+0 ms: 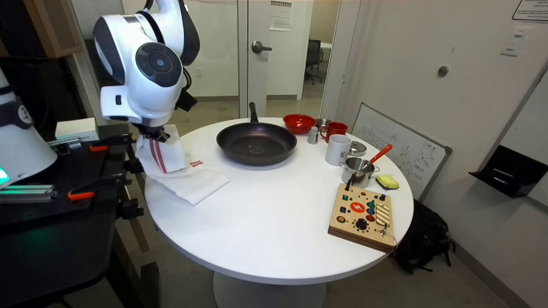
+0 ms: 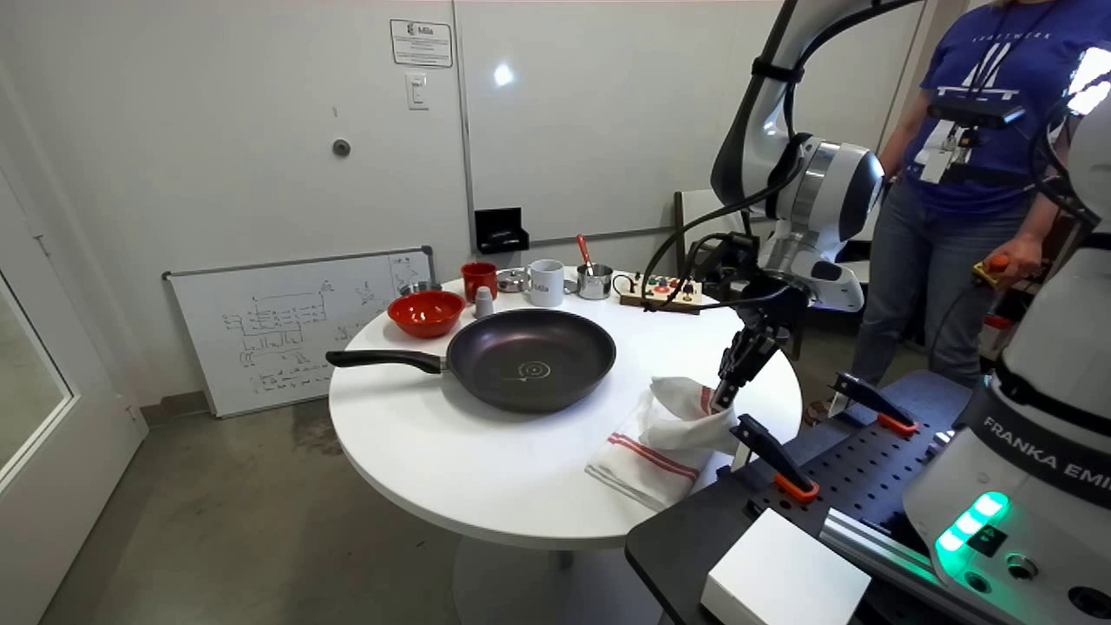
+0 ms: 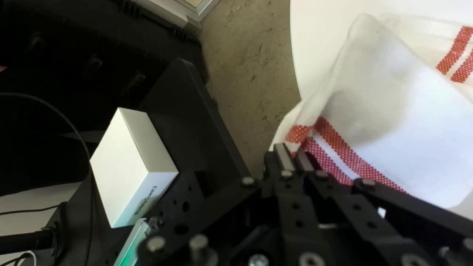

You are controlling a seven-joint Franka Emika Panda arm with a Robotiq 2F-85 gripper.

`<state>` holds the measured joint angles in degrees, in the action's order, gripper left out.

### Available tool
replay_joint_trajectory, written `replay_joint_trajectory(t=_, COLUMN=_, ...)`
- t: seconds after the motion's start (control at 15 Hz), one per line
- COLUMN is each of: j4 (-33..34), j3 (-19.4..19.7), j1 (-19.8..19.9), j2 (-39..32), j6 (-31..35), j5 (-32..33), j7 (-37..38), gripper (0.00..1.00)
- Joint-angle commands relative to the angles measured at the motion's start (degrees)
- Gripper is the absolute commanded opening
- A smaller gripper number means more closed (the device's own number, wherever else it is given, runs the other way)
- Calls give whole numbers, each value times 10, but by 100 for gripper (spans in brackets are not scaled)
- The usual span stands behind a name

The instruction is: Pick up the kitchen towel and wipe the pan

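Note:
My gripper (image 3: 291, 150) is shut on a red-striped fold of the kitchen towel (image 3: 391, 88), close to the table's edge. The pinched part rises from the table, while the rest of the white towel (image 1: 201, 184) lies loosely folded on the tabletop. In an exterior view, the towel (image 2: 647, 464) drapes below my gripper (image 2: 722, 399) with its red stripes showing. The pan (image 1: 257, 143), round and black, rests upright on the table, apart from the towel. Its handle (image 2: 386, 358) points away from the arm side. The wrist view does not include the pan.
Behind the pan stand a red bowl (image 2: 426, 312), a grey shaker (image 1: 313, 135), a red mug (image 1: 334, 130) and a white mug (image 1: 338, 149). A pot (image 1: 358, 171), sponge (image 1: 387, 182) and wooden board (image 1: 364, 216) line the far side. A clamp (image 2: 777, 458) borders the arm's black bench.

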<state>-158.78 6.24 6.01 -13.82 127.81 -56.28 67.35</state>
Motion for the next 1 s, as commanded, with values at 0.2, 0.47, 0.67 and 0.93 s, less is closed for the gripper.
replay_joint_trajectory(t=0.2, j4=3, j3=8, j1=-6, j2=3, j6=-20, j5=-2, j7=8, gripper=2)
replay_joint_trajectory(t=0.47, j4=-3, j3=10, j1=-5, j2=11, j6=-44, j5=-2, j7=7, gripper=2)
replay_joint_trajectory(t=0.67, j4=-3, j3=13, j1=-3, j2=12, j6=-60, j5=-4, j7=9, gripper=2)
replay_joint_trajectory(t=0.93, j4=-6, j3=20, j1=2, j2=17, j6=-85, j5=-10, j7=8, gripper=42)
